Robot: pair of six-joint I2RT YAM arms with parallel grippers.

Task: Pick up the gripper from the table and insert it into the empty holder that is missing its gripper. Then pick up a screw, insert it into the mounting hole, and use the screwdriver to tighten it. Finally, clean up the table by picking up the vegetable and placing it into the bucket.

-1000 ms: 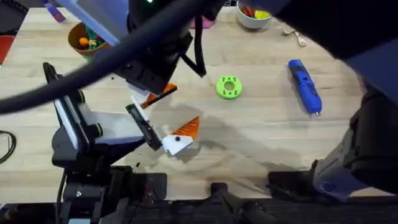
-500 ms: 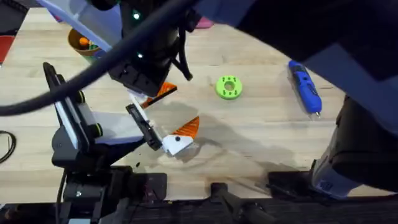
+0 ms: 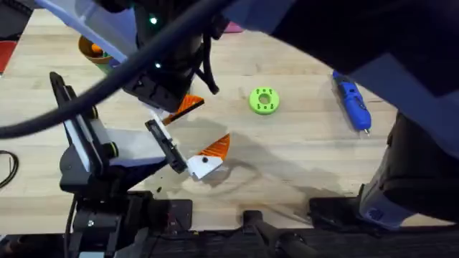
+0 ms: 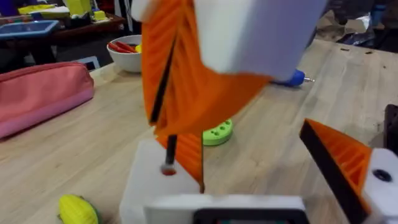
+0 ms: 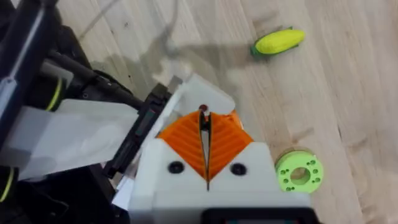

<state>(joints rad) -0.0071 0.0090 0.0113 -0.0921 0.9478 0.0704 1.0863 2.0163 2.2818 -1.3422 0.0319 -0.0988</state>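
At centre left of the overhead view, your right gripper [image 3: 176, 107], clenched on a screw [image 5: 203, 144], hides the holder [image 4: 163, 180]; open tabletop [image 3: 301, 150] lies right.

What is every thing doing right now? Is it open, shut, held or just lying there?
Right gripper: shut on a screw.
Left gripper: open.
White holder: screw tip at its hole.
Screwdriver: lying on the table, not held.
Corn: lying on the table, not held.
Green ring: lying flat.
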